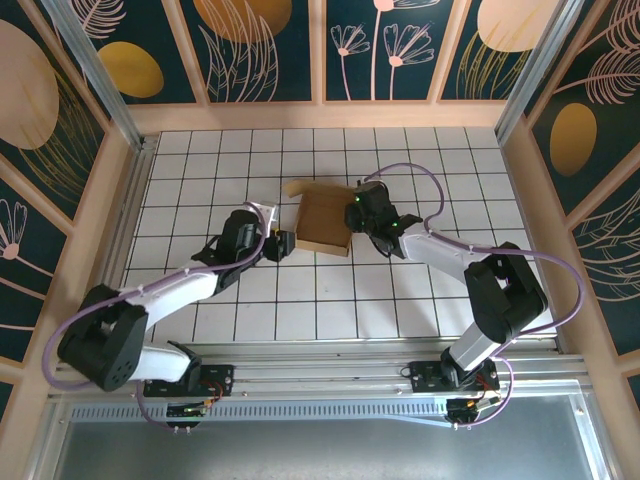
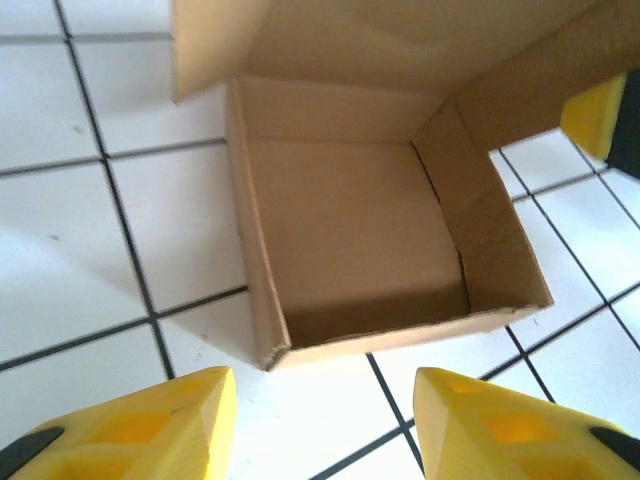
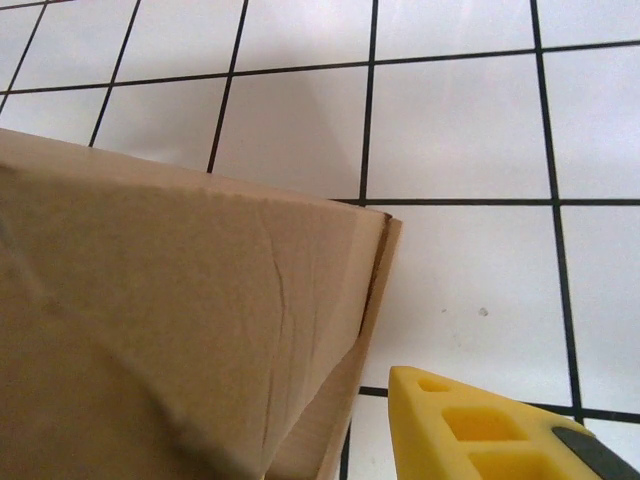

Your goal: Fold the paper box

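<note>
An open-topped brown box [image 1: 325,222] sits mid-frame on the white tiled table [image 1: 200,160] in the overhead view, one flap [image 1: 300,188] angled out at its upper left. The left gripper [image 2: 320,395], low in its wrist frame, hangs just short of the box's near wall, fingers spread over bare tile. The right gripper [image 1: 357,208] meets the box's right edge; whether it pinches cannot be told.

Table [image 1: 200,160]: white tiles, black grid lines. Walls [image 1: 260,50] on three sides: dark teal panels, gold discs, pale line-drawn plants, set in light wood frames [image 1: 320,115]. Metal posts [image 1: 88,60] at far corners. Metal rail [image 1: 320,360] along near edge. Light even.
</note>
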